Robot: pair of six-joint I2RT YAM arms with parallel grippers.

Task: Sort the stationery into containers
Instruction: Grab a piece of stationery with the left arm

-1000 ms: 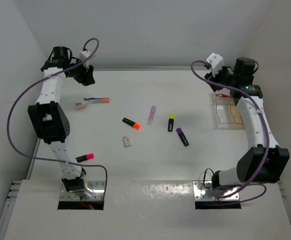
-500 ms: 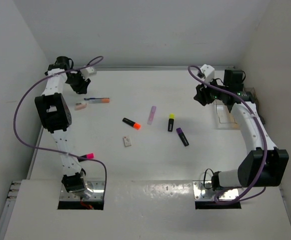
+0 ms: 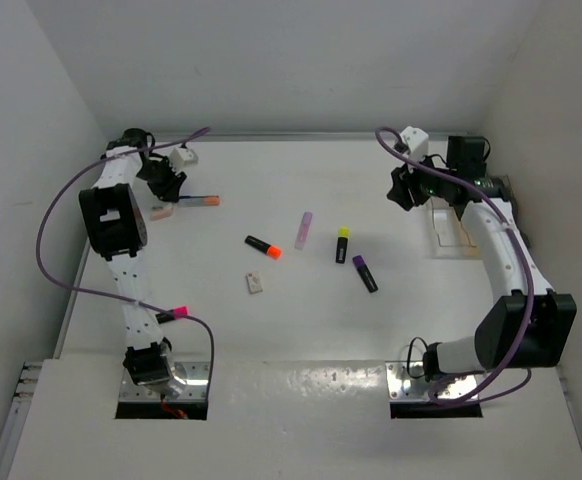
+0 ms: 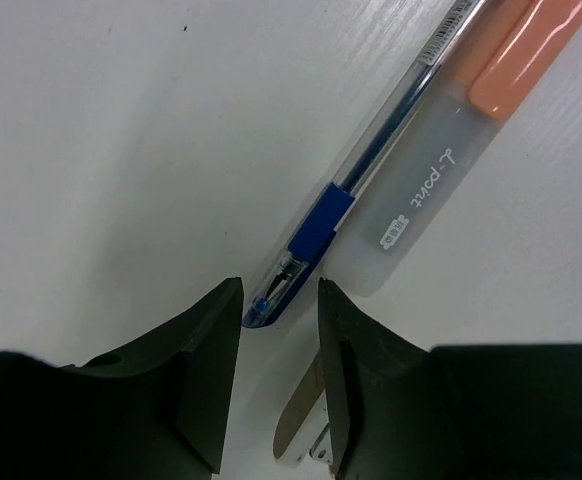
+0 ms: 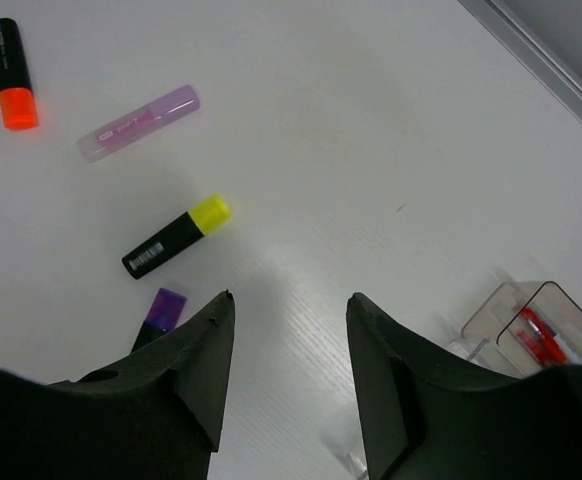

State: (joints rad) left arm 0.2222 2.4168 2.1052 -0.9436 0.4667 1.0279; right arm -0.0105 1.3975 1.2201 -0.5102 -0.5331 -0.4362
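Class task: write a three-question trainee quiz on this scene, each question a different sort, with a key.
1. True or false: the right gripper is open and empty.
2. In the left wrist view, the tip of the blue pen lies: A between the fingertips of the left gripper; B far to one side; C out of view.
3. Fill in: the highlighter lowest in the top view has a ___ cap.
Key: 1 true; 2 A; 3 pink.

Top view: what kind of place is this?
Probably a robotics test bench: a left arm and right arm bolted to a white table, blank walls boxing it in, highlighters scattered for sorting.
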